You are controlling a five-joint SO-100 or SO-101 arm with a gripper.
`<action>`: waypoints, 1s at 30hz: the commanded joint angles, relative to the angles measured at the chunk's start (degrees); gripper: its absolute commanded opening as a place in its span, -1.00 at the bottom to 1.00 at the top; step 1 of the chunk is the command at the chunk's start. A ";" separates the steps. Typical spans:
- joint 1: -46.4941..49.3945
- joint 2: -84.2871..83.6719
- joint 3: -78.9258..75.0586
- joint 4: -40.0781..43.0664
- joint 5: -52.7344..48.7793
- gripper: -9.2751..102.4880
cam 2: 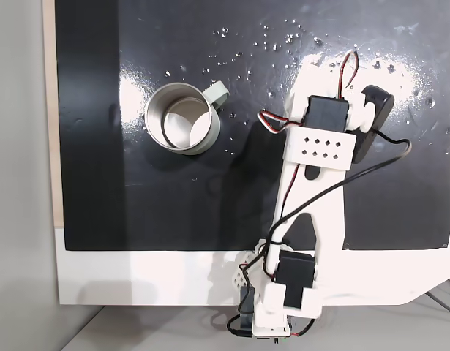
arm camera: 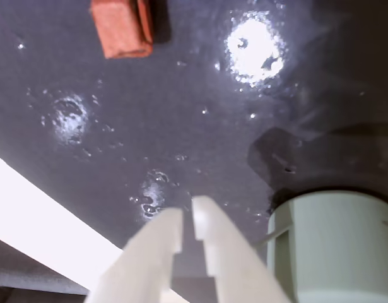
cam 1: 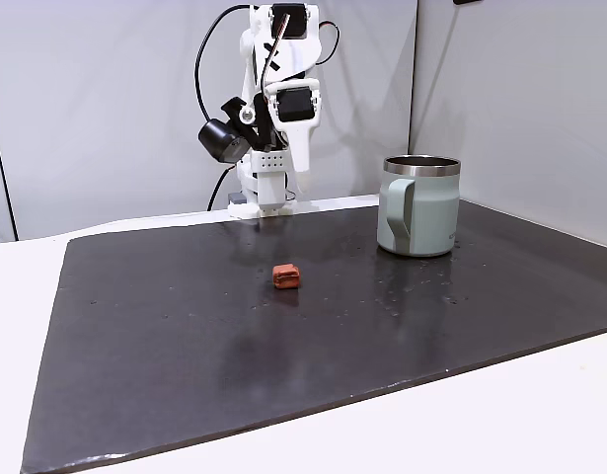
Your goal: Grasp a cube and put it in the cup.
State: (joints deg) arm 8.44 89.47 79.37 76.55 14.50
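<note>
Broadly, the black mat (cam 1: 185,336) takes up most of the white table (cam 1: 500,415) in a fixed view, and its near edge runs slantwise with a wide bare stretch between that edge and the cube (cam 1: 286,276). Open mat also lies between the cube and the cup (cam 1: 418,205), which stands upright near the mat's far right part, well apart from the cube. In a fixed view from above the cup (cam 2: 182,117) sits close to the mat's left edge, its handle (cam 2: 218,93) pointing up and to the right, its mouth open and nothing visible inside.

The arm (cam 1: 273,109) is folded up tall over its base (cam 1: 260,205) at the far edge of the mat, behind the cube, with its links stacked nearly upright and black cables looping beside them. From above, the arm (cam 2: 312,190) reaches from the white table onto the mat, to the right of the cup.

In the wrist view the gripper (arm camera: 187,221) hangs above the mat with its two pale fingers (arm camera: 152,252) close together, only a thin slit between the tips, holding nothing. The cube (arm camera: 121,28) lies on the mat well ahead of the fingertips, at the top left; it looks slightly longer than wide, its long side tilted a little from the view's upright. The cup (arm camera: 335,246) stands just right of the fingers.
</note>
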 commanded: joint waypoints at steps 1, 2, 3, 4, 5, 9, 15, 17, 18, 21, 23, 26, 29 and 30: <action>0.35 -1.85 -7.47 2.11 1.05 -0.83; 0.35 -2.81 -8.79 2.64 1.32 -0.83; 0.53 -3.78 -10.02 3.25 1.58 -0.83; 0.62 -4.75 -11.34 3.87 1.85 -0.83; 0.62 -5.54 -12.30 4.39 1.93 -0.83; 0.79 -6.86 -13.01 4.75 1.93 -0.83; 2.29 -8.35 -13.10 4.92 1.93 -0.77; 2.64 -8.44 -13.10 5.19 2.02 -0.66; 2.81 -8.44 -13.18 5.27 2.37 -0.61; 3.52 -8.44 -13.27 5.89 3.25 -0.47; 3.96 -8.35 -13.45 6.33 3.78 -0.43; 4.04 -8.26 -13.71 6.59 3.52 -0.40; 4.13 -8.26 -13.71 6.59 3.52 -0.36; 4.13 -8.35 -13.62 6.68 3.52 -0.34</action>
State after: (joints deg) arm 12.13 80.60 69.08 82.62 17.84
